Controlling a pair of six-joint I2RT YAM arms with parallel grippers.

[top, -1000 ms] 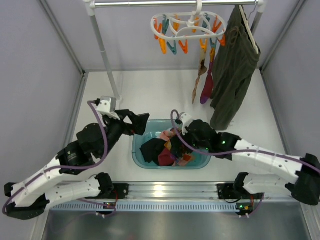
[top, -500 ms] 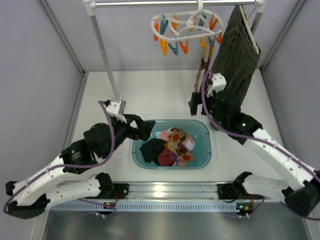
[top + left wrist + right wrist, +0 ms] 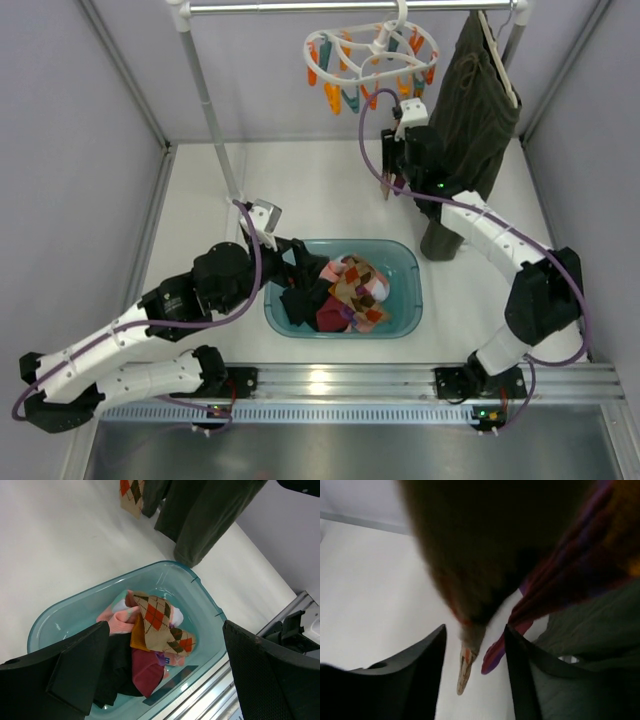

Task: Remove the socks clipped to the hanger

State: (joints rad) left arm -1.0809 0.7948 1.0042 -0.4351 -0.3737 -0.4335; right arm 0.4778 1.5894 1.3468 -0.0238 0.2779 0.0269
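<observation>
The white hanger with orange and teal clips hangs from the top bar. Below it hang two socks: a brown argyle one and a purple-red one. My right gripper is raised to them. In the right wrist view the gripper is open but narrow, and the argyle sock's lower end hangs between the fingers with gaps on both sides. The purple sock brushes the right finger. My left gripper is wide open and empty above the teal tub, which holds several socks.
A dark olive garment hangs on a plain hanger just right of the right gripper. The rack's slanted pole stands at the back left. The tub sits between the arms, with a metal rail along the near edge.
My right arm rose from the tub to the hanging socks and its jaws narrowed around the argyle sock. The left gripper moved right, over the tub, and stayed open.
</observation>
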